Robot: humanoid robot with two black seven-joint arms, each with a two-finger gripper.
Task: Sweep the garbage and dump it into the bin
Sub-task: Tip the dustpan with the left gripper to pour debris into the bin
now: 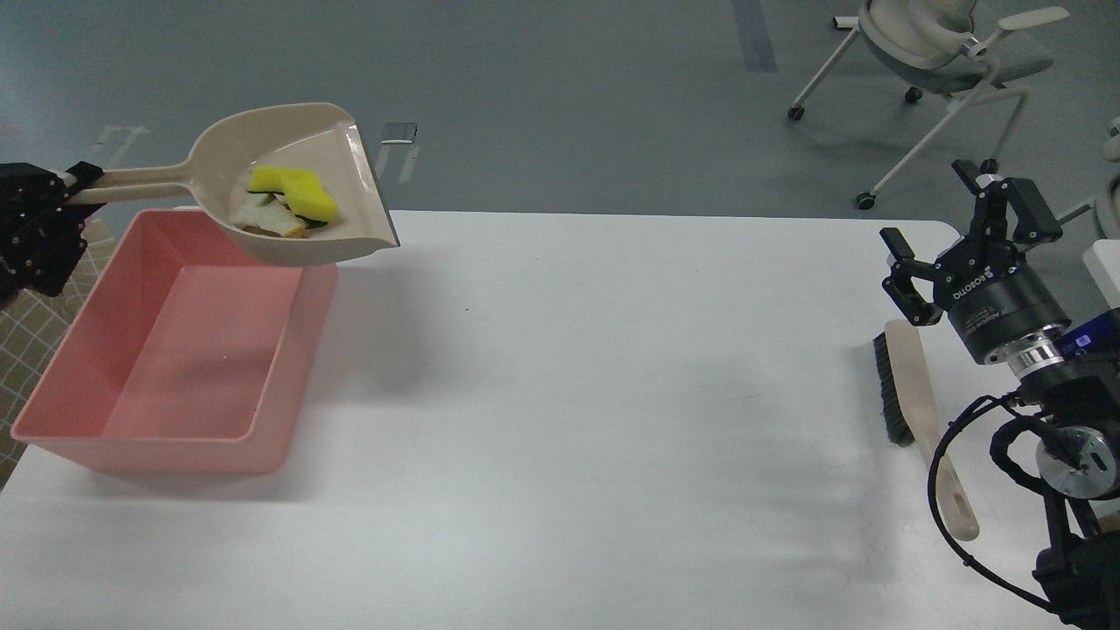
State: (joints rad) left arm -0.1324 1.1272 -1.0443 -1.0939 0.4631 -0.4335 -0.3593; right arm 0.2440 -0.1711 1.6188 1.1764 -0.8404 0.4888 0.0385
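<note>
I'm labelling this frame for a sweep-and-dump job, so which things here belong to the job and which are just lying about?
Part of the job:
- garbage, lying in the dustpan
- dustpan, held above the bin by the left gripper
- pink bin
- brush, lying on the table below the open right gripper

Just lying about:
- office chair on the floor behind the table

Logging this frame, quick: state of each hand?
Left hand: closed on the dustpan handle, garbage in the pan, above the bin.
Right hand: open, empty; brush lies on the table.
</note>
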